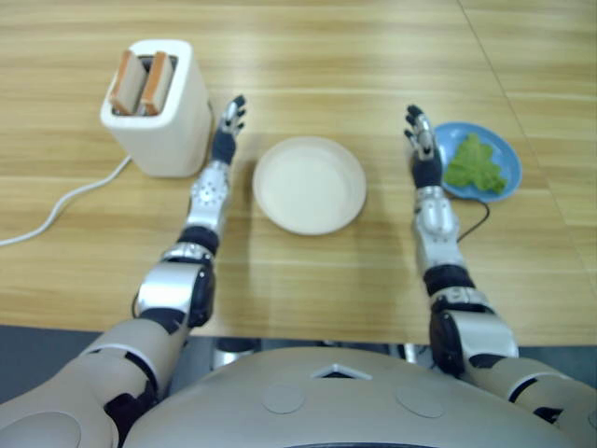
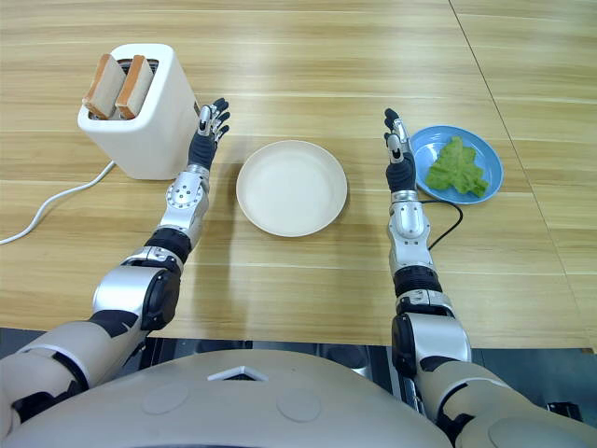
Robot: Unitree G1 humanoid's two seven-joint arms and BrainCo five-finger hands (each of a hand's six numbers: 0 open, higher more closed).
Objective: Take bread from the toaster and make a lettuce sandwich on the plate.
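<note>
Left hand (image 2: 207,128), right hand (image 2: 396,145) outstretched, empty

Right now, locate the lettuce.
In the right eye view, the lettuce lies on the blue dish at far right, just beside the right hand and right of the cream plate.

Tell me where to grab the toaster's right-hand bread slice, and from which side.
Probably its exposed top, from above: the right slice stands in the toaster slot with only the upper part out. Pinch its broad faces with the left hand, open beside the toaster.
</note>
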